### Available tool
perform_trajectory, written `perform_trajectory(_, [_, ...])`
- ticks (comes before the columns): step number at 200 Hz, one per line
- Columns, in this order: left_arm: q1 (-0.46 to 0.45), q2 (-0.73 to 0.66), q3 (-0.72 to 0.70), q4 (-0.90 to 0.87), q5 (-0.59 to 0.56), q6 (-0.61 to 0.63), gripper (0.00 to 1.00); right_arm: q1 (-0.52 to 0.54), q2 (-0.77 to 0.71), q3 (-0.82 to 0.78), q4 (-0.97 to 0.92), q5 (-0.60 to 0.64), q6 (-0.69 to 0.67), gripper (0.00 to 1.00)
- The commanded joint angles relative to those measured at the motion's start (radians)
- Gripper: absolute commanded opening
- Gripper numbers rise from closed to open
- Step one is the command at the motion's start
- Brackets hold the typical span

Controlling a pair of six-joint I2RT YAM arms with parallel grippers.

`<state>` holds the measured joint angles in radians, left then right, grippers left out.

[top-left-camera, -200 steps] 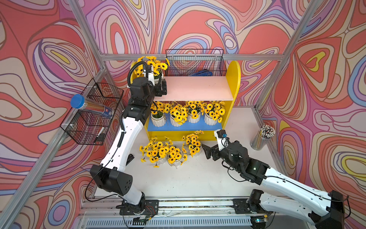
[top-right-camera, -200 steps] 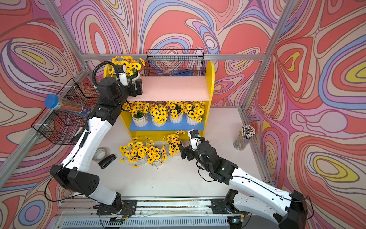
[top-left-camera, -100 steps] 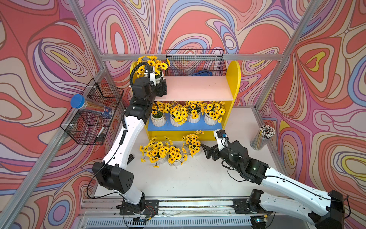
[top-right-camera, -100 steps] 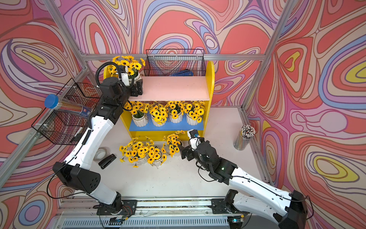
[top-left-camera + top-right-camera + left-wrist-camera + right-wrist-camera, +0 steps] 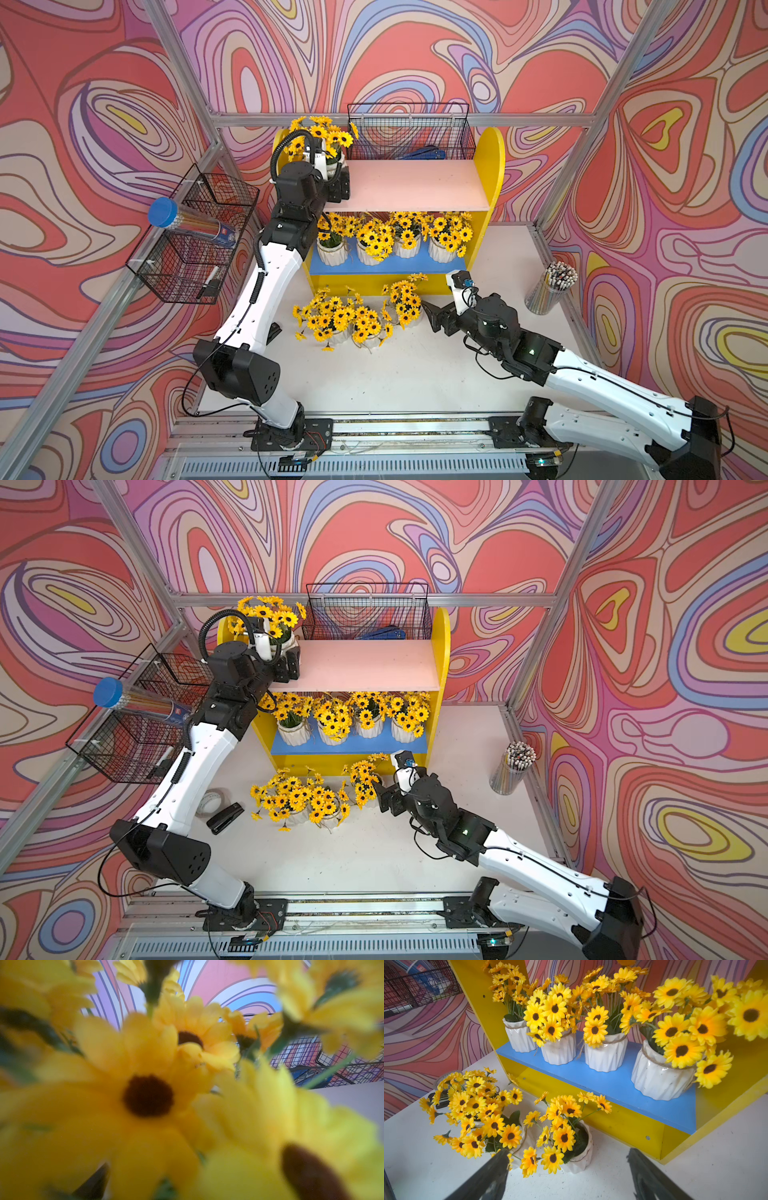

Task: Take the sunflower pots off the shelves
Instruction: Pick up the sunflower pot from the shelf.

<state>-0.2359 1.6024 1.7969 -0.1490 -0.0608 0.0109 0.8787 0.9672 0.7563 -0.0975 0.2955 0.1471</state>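
Note:
The shelves stand at the back, with a pink upper board and a blue lower board. One sunflower pot stands at the upper board's left end. My left gripper is at its base with jaws wide. Blooms fill the left wrist view, so contact with the pot is hidden. Several pots line the lower board. Three pots stand on the table. My right gripper is open and empty, with the nearest table pot just beyond its fingertips.
A black wire basket hangs behind the upper board. Another wire basket on the left wall holds a blue-capped tube. A clear cup of pencils stands at the table's right. A stapler and a tape roll lie under the left arm.
The left wrist has edged slightly toward the pot on the upper board. The right arm has stayed almost still beside the table pots.

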Motion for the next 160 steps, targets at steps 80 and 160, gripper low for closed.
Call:
perform_trajectory(80, [-0.043,-0.129,0.018,-0.109,0.186,0.014,0.0,-0.048,0.064,0.134,0.023,0.042,-0.027,0.95])
perform_trajectory(160, [-0.095,-0.141,0.025,-0.088,0.243,0.003,0.0,-0.127,0.031,0.143,-0.013,0.041,0.008,0.95])
